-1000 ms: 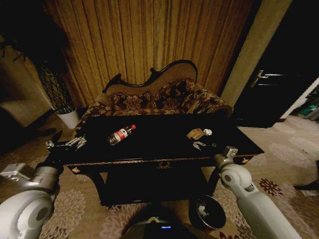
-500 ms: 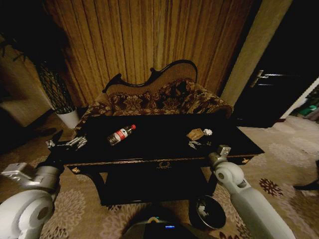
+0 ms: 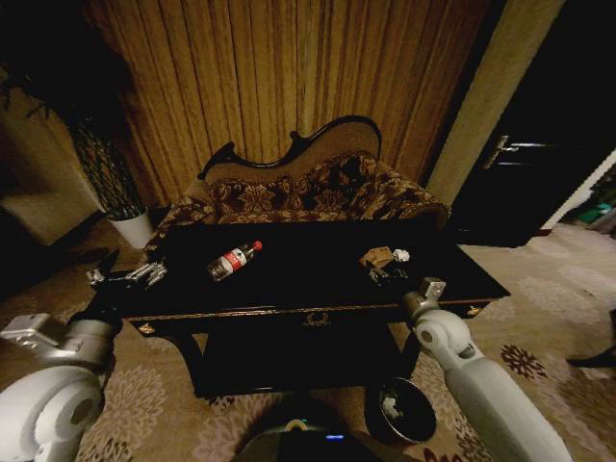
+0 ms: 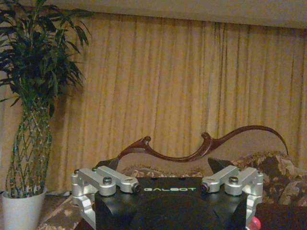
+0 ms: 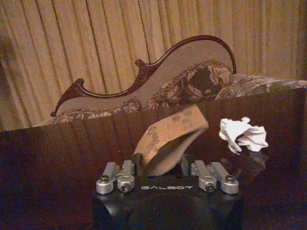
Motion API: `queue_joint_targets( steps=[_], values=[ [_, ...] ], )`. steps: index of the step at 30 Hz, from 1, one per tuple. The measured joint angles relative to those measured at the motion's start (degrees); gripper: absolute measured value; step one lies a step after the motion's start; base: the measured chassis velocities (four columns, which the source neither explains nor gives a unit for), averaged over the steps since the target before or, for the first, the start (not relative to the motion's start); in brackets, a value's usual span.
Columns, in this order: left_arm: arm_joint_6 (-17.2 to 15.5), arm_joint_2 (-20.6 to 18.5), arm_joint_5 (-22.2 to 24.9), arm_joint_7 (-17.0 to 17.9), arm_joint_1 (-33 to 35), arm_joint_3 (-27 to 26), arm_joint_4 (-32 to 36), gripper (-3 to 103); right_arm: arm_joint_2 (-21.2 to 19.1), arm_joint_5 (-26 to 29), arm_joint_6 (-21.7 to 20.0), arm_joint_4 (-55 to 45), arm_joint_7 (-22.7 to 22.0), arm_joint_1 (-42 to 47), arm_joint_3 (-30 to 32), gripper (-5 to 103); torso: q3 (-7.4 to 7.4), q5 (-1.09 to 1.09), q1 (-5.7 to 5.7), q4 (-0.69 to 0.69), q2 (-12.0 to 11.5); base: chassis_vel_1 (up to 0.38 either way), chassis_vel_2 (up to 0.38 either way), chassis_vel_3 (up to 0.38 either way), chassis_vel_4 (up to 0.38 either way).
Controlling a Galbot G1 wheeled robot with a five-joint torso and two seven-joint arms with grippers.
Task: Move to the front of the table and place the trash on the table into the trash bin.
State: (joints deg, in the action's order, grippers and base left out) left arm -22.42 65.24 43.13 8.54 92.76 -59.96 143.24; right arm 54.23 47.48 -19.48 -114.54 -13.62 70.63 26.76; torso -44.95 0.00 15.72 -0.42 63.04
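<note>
On the black glossy table (image 3: 289, 289) a clear bottle (image 3: 234, 260) with a red cap lies left of centre. Toward the right lie the tan crumpled paper (image 3: 377, 257) and a small white wad (image 3: 400, 255). My right gripper (image 3: 386, 273) reaches over the front edge to the paper. In the right wrist view the tan paper (image 5: 170, 139) sits between the fingers (image 5: 120, 176), which are drawing in toward both its sides, and the white wad (image 5: 242, 134) lies just beside it. My left gripper (image 3: 130, 277) hangs open off the table's left end. The dark trash bin (image 3: 402, 409) stands on the floor by my right arm.
A floral sofa (image 3: 308, 188) with a carved back stands right behind the table, before a curtain. A plant in a white pot (image 3: 133, 229) stands at the far left. A dark door (image 3: 525, 183) is at the right. Patterned carpet surrounds the table.
My right gripper has moved a little left over the table up to the tan paper. The left arm and the bottle have stayed put.
</note>
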Motion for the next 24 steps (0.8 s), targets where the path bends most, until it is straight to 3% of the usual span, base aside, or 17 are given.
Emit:
queue_joint_targets(
  steps=[6,11,12,24],
  values=[
    [0.01,0.05,-0.05,0.01,0.0,0.01,0.0,100,-0.38,0.12,0.02,-0.29,-0.01,0.22,0.0,25,0.0,0.0,0.0,0.0,0.0,0.0,0.0,0.0,0.0],
    [0.03,0.19,-0.08,0.02,0.15,0.05,0.0,100,-0.69,0.24,0.03,-1.12,-0.01,0.4,-0.06,14,0.0,0.0,0.0,0.0,0.0,0.0,0.0,0.0,0.0],
    [0.03,0.19,-0.09,0.02,0.04,0.14,0.0,100,-0.85,0.47,0.03,-1.51,-0.01,0.4,-0.06,3,0.0,0.0,0.0,0.0,0.0,0.0,0.0,0.0,0.0],
    [0.07,0.24,-0.1,0.02,0.0,0.25,0.0,100,-0.89,0.91,1.1,-2.58,0.0,1.74,1.19,0,0.0,0.0,0.0,0.0,0.0,0.0,0.0,0.0,0.0]
  ],
)
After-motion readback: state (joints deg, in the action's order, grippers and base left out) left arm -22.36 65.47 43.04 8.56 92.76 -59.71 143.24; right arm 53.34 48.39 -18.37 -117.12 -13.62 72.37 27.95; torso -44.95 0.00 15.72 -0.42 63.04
